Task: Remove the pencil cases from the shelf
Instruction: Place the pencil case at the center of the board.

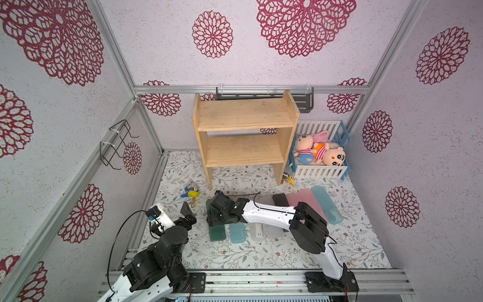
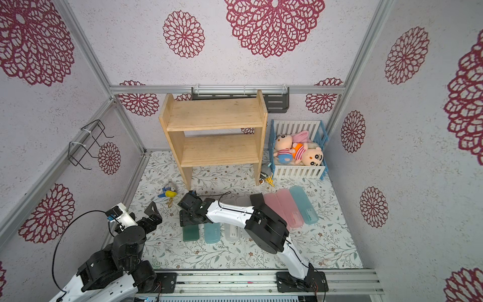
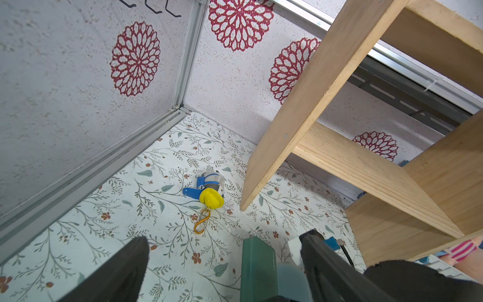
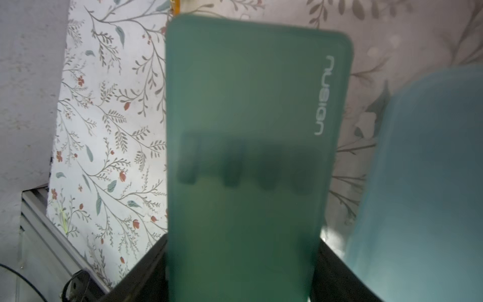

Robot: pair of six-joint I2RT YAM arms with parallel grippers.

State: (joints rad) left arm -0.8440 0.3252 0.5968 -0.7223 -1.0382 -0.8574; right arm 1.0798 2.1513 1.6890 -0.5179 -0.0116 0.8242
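One dark green pencil case [image 4: 245, 157] clamped in the right gripper [image 4: 241, 261], left gripper [image 3: 224, 238] spread wide nearby

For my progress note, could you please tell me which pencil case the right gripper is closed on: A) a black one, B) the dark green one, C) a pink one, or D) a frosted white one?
B: in the right wrist view the dark green pencil case sits clamped between the jaws of the right gripper.
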